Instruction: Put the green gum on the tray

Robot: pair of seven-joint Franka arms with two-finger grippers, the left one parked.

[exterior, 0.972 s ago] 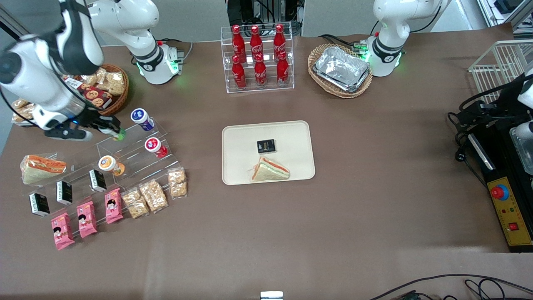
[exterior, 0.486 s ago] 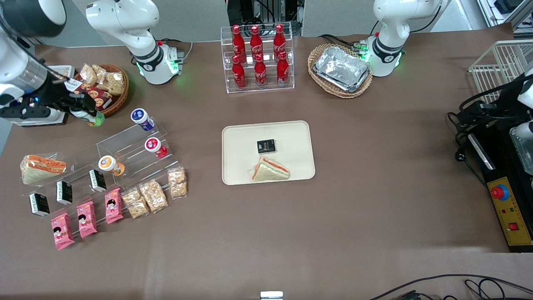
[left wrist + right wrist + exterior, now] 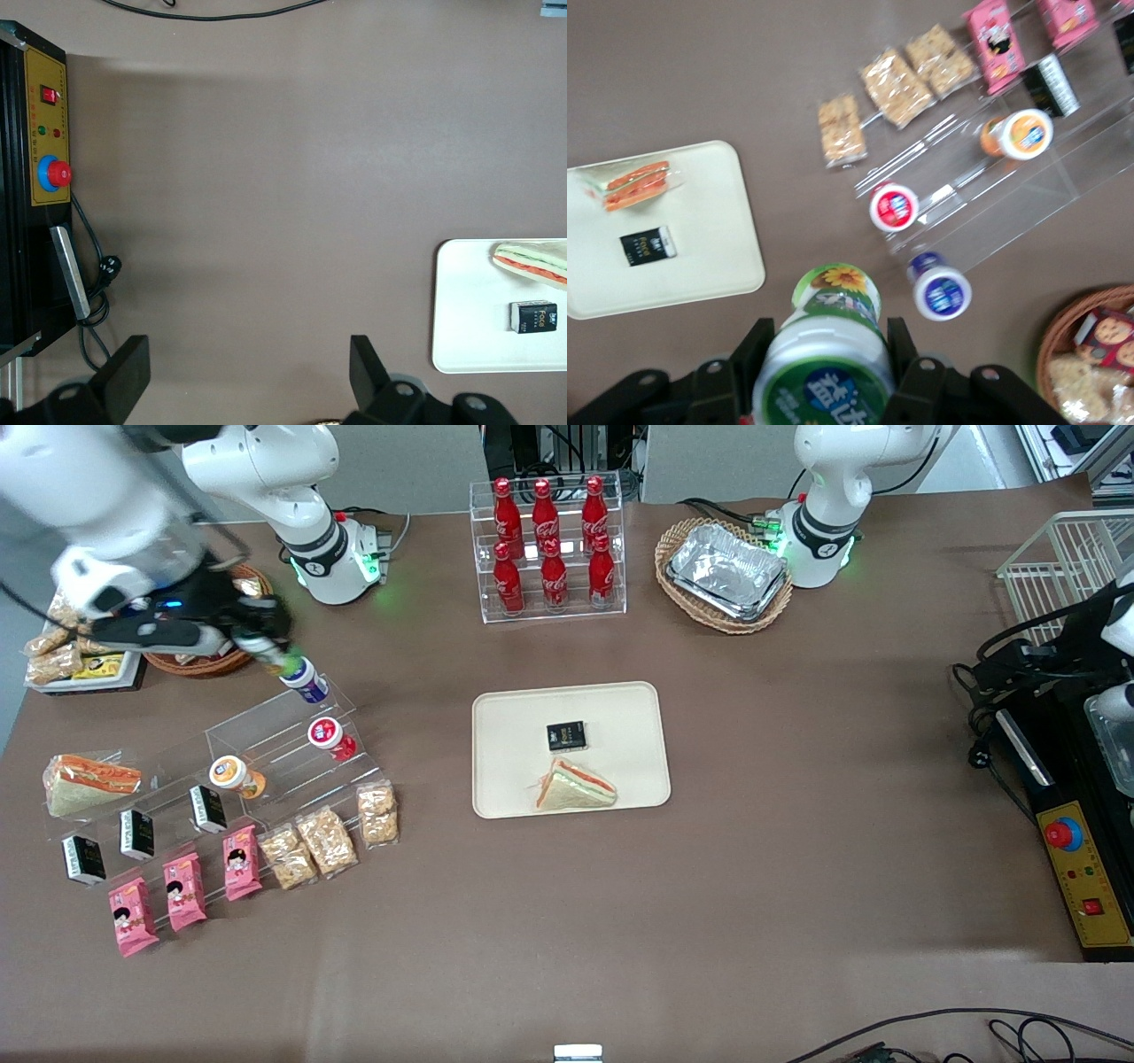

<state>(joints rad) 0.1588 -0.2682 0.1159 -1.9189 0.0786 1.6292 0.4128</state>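
Note:
My right gripper [image 3: 266, 648] is shut on the green gum [image 3: 276, 657], a small green bottle with a green-and-white lid, and holds it in the air above the clear display rack, high over the table. In the right wrist view the green gum [image 3: 830, 341] sits between the black fingers [image 3: 749, 359], lid toward the camera. The cream-beige tray [image 3: 620, 717] lies at the table's middle with a black packet [image 3: 565, 735] and a wrapped sandwich [image 3: 574, 786] on it. The tray [image 3: 700, 248] also shows in the right wrist view.
The clear tiered rack [image 3: 266, 744] holds a red-lidded bottle [image 3: 326, 735] and an orange-lidded bottle [image 3: 230, 774]. Snack packs [image 3: 328, 840] and pink packets [image 3: 182, 890] lie nearer the camera. A wicker snack basket [image 3: 208, 660], a cola bottle stand [image 3: 549, 549] and a foil-tray basket [image 3: 725, 574] stand farther back.
My gripper lifted the green gum off the rack, swung out toward the table's edge, and has now swung back toward the tray, high over the table.

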